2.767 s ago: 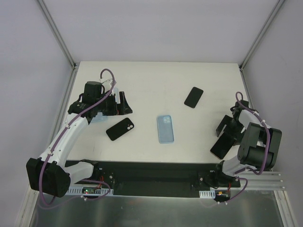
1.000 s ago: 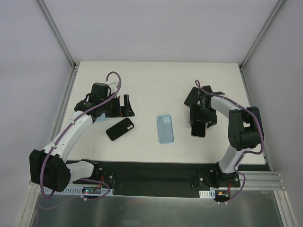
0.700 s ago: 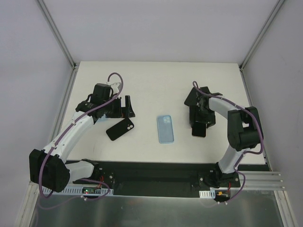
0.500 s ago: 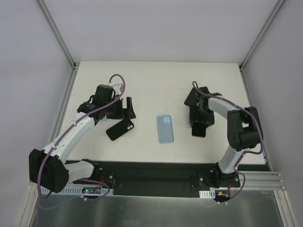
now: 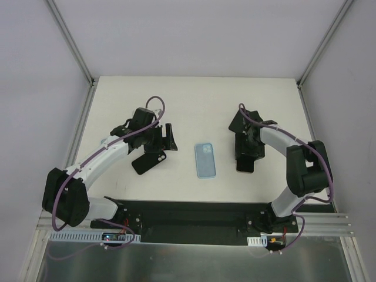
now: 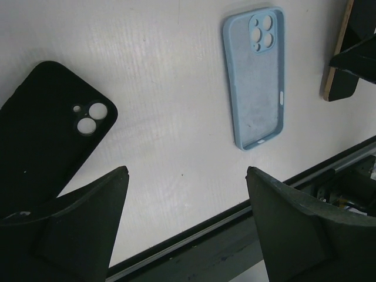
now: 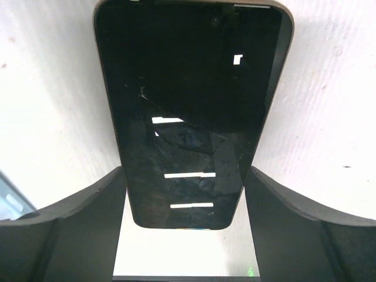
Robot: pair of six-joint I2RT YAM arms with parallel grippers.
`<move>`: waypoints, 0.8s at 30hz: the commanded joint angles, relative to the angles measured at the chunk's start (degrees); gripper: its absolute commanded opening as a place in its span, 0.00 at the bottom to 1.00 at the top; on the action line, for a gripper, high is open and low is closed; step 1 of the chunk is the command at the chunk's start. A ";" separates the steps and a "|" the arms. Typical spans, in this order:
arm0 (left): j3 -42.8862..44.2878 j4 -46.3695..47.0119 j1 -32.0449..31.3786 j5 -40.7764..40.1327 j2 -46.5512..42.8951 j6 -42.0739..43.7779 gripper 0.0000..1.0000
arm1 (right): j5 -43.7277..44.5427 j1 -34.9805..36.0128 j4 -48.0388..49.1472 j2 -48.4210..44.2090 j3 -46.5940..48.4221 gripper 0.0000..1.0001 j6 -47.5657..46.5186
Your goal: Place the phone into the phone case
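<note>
A light blue phone case (image 5: 205, 160) (image 6: 255, 76) lies open side up at mid table. A black case (image 5: 148, 160) (image 6: 47, 123) lies to its left. My right gripper (image 5: 245, 156) (image 7: 185, 170) is shut on the side edges of a phone (image 5: 245, 164) (image 7: 191, 106) with a dark glass front. It holds the phone tilted just right of the blue case. The left wrist view shows that phone's tan side edge. My left gripper (image 5: 164, 141) (image 6: 186, 170) hangs open and empty over bare table between the two cases.
A second dark phone (image 5: 234, 123) lies behind my right gripper, partly covered by the arm. The table's black front rail (image 6: 235, 235) runs below my left fingers. Frame posts stand at the back corners.
My left gripper has come down and slightly to the right. The right gripper's fingers have closed in on the phone, which has moved left toward the blue case.
</note>
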 commanded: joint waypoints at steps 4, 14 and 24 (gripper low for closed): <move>2.65 2.48 -0.94 0.25 3.68 -3.66 0.79 | -4.83 3.34 -0.52 -9.43 -0.30 0.43 2.16; 0.63 0.90 0.64 -5.20 -3.70 -1.37 0.81 | -4.93 15.10 0.10 -9.44 5.32 0.40 9.54; -0.43 -6.48 9.43 -7.57 -13.55 5.57 0.85 | -0.18 26.37 0.01 0.04 13.67 0.40 15.35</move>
